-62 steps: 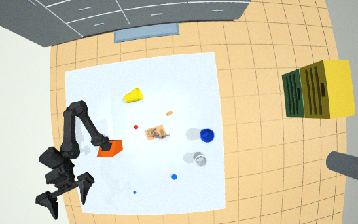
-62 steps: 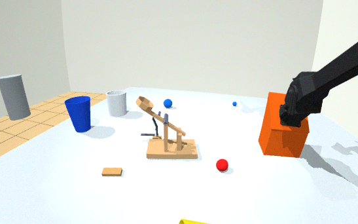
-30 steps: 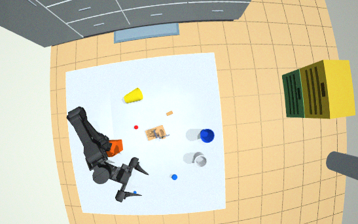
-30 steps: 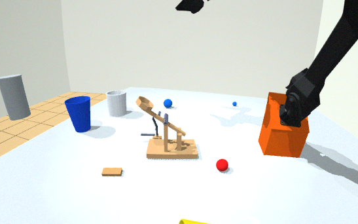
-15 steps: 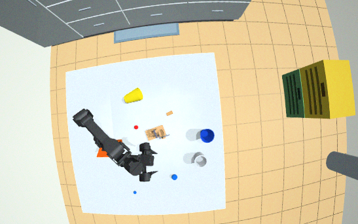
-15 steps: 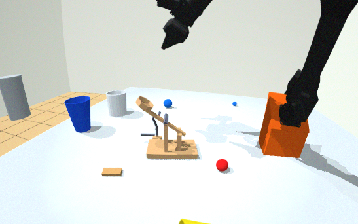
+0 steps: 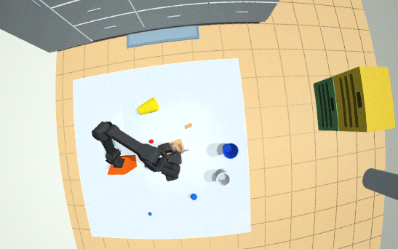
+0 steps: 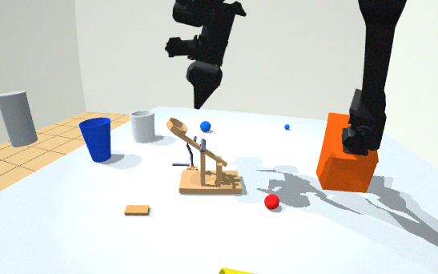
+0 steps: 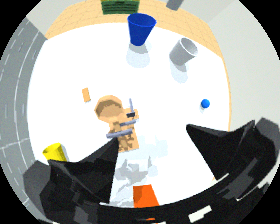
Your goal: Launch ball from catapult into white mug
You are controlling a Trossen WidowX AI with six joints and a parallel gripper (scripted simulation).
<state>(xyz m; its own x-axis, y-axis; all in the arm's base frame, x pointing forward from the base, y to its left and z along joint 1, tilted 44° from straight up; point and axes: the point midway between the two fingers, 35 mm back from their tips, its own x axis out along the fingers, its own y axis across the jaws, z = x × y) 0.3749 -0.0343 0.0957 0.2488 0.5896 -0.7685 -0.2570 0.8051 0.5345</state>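
Note:
The wooden catapult [image 7: 178, 145] [image 8: 191, 188] [image 9: 129, 144] stands upright, its arm slanted with the empty cup end raised toward the mugs. The white mug [image 7: 223, 178] [image 8: 143, 127] [image 9: 180, 51] stands upright. A red ball [image 7: 151, 141] [image 8: 271, 202] lies behind the catapult, on the orange block's side. A larger blue ball [image 7: 193, 196] [image 8: 205, 126] [image 9: 205, 103] and a tiny blue ball [image 7: 150, 214] [image 8: 287, 126] lie on the white mug's side of the table. My gripper [image 9: 152, 133] is open and empty, pointing down above the table beside the catapult. The arm partly covers the catapult in the top view.
A blue cup [image 7: 230, 151] [image 8: 97, 140] [image 9: 140, 30] stands beside the white mug. A yellow cup [image 7: 148, 106] [image 9: 53, 153] lies on its side. A small wooden block [image 7: 188, 126] [image 8: 137, 210] [image 9: 86, 95] lies near the catapult. An orange block [image 7: 128, 166] [image 8: 345, 176] [image 9: 145, 196] stands by the arm's base.

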